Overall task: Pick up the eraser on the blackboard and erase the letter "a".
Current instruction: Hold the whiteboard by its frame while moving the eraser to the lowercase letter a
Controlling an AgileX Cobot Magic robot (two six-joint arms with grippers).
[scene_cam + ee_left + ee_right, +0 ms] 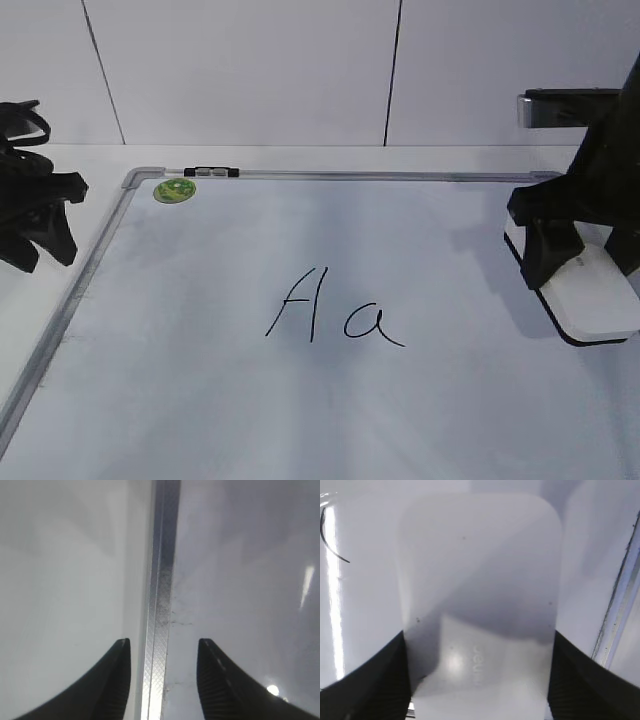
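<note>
The eraser [597, 296] lies flat on the blackboard [200, 400] at about 3 o'clock from the writing, close to the board's right edge. The right gripper [585, 250] is down over it with its jaws spread wide, one finger at each long side. In the right wrist view the fingers [370, 680] sit right at the eraser's [480, 590] edges, and they already press on it; it is clamped, not just framed.

The letter "a" [373, 325] sits near the board's middle, at 9 o'clock from the eraser, and the capital "A" [298, 303] stands just beside it, further toward 9 o'clock.

That closeness is the main risk: a wipe travelling leftward that runs long would likely smear the capital too. A second risk is the grasp itself. The shell looks smooth and rounded, so an off-centre squeeze could twist it or let it pop out. A tilted hold would likely leave part of the "a" behind.

The left gripper [160, 680] hovers open over the frame rail [161, 580] at the board's left edge, holding nothing, well apart from the work.
</note>
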